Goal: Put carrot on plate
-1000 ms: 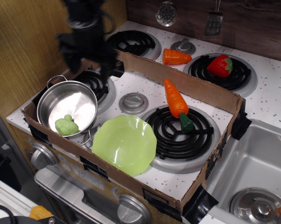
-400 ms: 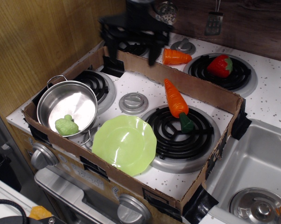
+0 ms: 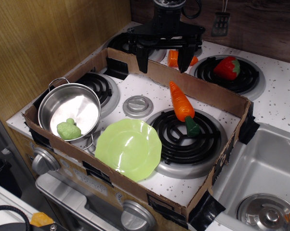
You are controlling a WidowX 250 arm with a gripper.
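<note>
Cardboard [image 3: 210, 185] forms a low open tray taped over a toy stovetop, its near wall running along the front edge above the oven knobs. Just inside that wall lies the plate [image 3: 128, 149], lime-green with a wavy rim, resting partly on the speckled white surface and touching the left edge of the near-right burner [image 3: 189, 138]. To its left, on the near-left burner, stands a steel pot [image 3: 70, 110] with a small green toy [image 3: 68, 130] in its bottom. A grey round knob [image 3: 138, 106] sits between the two burners, beyond the plate.

The carrot [image 3: 182, 105] lies on the far-left part of the near-right burner, its pointed orange tip toward the back wall of the tray and its dark green stem end resting on the black coil. It is apart from the plate, just beyond and to the right of it.

Farther back, above the rear cardboard wall, hangs the gripper [image 3: 163, 60]. Its two dark fingers [image 3: 142, 57] point downward and stand spread wide, with nothing between them. The carrot's tip lies below and slightly in front of the gripper, near the right-hand finger but not touching it.

Behind the gripper a short orange cone-shaped toy [image 3: 173, 57] is partly hidden by the fingers. A red strawberry [image 3: 228, 68] rests on the far-right burner, outside the tray. A steel sink [image 3: 260, 178] occupies the right edge.
</note>
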